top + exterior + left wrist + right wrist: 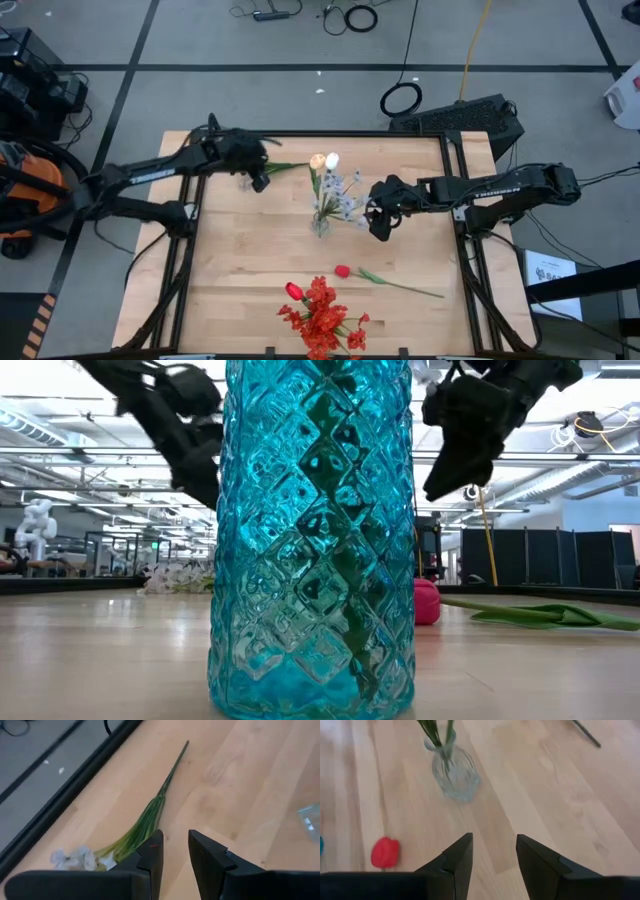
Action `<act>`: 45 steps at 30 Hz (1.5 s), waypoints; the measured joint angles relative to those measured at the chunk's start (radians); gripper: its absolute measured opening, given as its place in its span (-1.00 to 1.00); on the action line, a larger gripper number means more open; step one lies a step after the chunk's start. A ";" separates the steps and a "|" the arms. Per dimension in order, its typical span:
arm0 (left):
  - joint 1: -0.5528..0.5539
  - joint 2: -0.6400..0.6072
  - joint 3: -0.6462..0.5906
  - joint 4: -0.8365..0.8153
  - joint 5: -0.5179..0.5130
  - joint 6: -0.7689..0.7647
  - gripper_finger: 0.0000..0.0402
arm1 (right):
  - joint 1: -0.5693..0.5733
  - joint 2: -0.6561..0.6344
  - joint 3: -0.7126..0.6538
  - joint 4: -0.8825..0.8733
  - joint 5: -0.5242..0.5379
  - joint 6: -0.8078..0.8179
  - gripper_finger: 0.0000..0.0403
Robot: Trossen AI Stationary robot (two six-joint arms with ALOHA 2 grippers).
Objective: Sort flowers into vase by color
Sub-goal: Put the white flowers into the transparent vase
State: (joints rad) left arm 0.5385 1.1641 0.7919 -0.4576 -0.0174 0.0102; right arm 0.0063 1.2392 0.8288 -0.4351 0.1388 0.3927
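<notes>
Nearest the front edge of the table (pixel 230 300): a blue glass vase (pixel 312 540) filling the low view, diamond-cut, with dark green stems inside; seen from above, red clustered blooms (pixel 322 320) and a red bud rising from that spot. Just behind, a loose red tulip (pixel 343 271) lying flat on the wood, stem running off toward the right side, its bud also showing in the right wrist view (pixel 385 852).

Mid-table: a small clear vase (pixel 454 775) standing upright, holding white and peach tulip buds (pixel 325 161) and pale small-blossom sprays (pixel 345 200). Right gripper (pixel 381 226) hovering just beside that bouquet on its right, fingers apart with bare wood between them, holding nothing.

Farther back, toward the left rear: left gripper (pixel 259 182) raised well above the table, fingers (pixel 150 857) parted by a narrow gap, empty. Below them a pale spray stem (pixel 150 812) lying flat, green stalk pointing right toward the bouquet, small bluish-white blossoms near the gripper.
</notes>
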 joint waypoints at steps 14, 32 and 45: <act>0.063 0.510 0.339 -0.094 0.125 0.238 -0.52 | 0.000 0.000 0.000 -0.071 -0.010 0.072 -0.29; 0.098 0.821 0.497 -0.160 0.105 0.376 -0.55 | 0.000 0.000 0.000 -0.066 -0.010 0.086 -0.29; 0.006 0.791 0.521 -0.601 -0.024 0.847 -0.99 | 0.000 0.000 0.000 -0.054 0.024 0.011 -0.29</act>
State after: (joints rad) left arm 0.5443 1.9550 1.3128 -1.0586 -0.0411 0.8569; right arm 0.0065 1.2396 0.8288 -0.4896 0.1625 0.4038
